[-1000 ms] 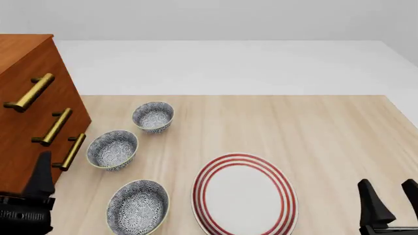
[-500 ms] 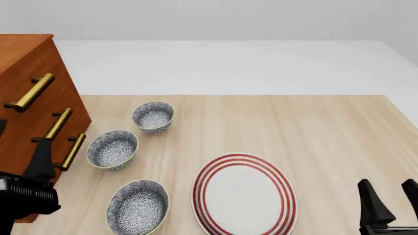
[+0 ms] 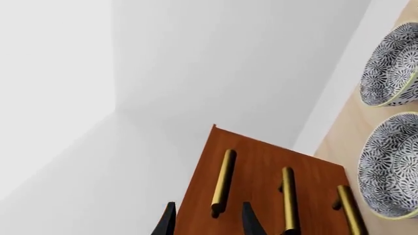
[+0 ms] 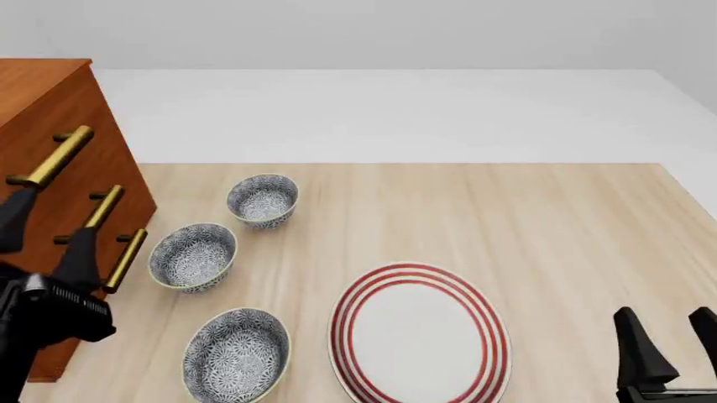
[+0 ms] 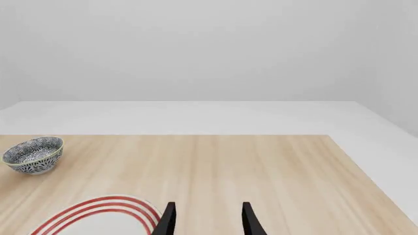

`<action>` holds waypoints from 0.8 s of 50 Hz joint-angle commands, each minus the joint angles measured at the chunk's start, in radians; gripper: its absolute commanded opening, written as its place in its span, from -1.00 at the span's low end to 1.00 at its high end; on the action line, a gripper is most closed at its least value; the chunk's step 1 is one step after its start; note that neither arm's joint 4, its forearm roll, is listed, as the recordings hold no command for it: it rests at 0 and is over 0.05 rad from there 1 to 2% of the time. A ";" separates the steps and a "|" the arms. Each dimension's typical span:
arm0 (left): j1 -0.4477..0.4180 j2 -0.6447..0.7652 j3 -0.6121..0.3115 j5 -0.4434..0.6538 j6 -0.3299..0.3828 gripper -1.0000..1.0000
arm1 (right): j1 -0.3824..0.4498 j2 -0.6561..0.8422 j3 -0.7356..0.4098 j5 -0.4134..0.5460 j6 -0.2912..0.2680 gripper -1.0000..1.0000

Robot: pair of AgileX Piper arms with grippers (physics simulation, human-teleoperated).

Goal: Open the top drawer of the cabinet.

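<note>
Since a second ago our left gripper (image 4: 45,227) has climbed from the table edge up the front of the cabinet (image 4: 45,101), while the right gripper (image 4: 672,340) has not stirred and sits with its fingers apart, holding nothing, near the striped plate (image 4: 417,332). We see the left fingers spread wide and empty, level with the lower two handles in the front view, the top drawer (image 3: 251,161) shut at the cabinet's upper left. In the left wrist view its brass handle (image 3: 222,182) ends between the two fingertips. We judge the chief risk to be closing too low and catching the middle handle (image 4: 96,217) (the three bars look alike), or pinching only the bar's tip and slipping off as we pull. A skewed pull could also jam the drawer. The cabinet is smooth reddish-brown wood, boxy; the handles are round polished bars on short posts; the bowls (image 4: 193,254) are glazed and finely patterned.
</note>
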 commanded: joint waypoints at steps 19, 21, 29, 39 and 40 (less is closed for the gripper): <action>0.037 0.187 -0.066 -0.062 0.066 1.00 | 0.000 0.000 0.000 0.000 0.000 1.00; 0.045 0.190 -0.077 -0.055 0.061 1.00 | 0.000 0.000 0.000 0.000 0.000 1.00; 0.069 0.227 -0.092 -0.073 0.065 1.00 | 0.000 0.000 0.000 0.000 0.000 1.00; 0.106 0.277 -0.108 -0.112 0.080 1.00 | 0.000 0.000 0.000 0.000 0.000 1.00; 0.107 0.279 -0.107 -0.115 0.083 1.00 | 0.000 0.000 0.000 0.000 0.000 1.00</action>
